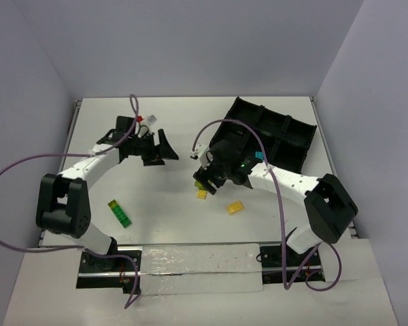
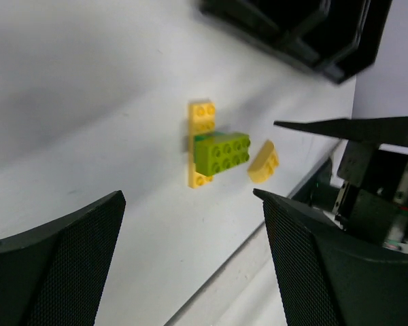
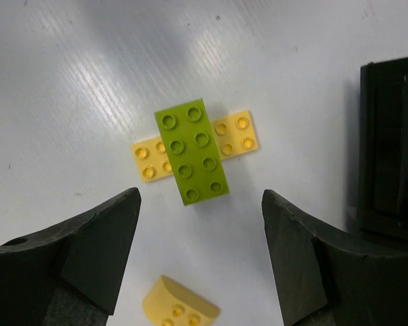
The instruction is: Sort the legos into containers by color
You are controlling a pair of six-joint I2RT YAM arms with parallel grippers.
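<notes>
A green brick sits crosswise on a flat yellow plate on the white table, left of the black tray. My right gripper is open and empty just above this stack. A curved yellow brick lies near it. My left gripper is open and empty, off to the left of the stack, which also shows in the left wrist view. A long green stack with a yellow end lies at the near left. The tray stands at the back right.
A small cyan piece shows by the right arm near the tray's front edge. The right gripper's fingers show in the left wrist view. Purple cables loop over both arms. Walls close in on three sides.
</notes>
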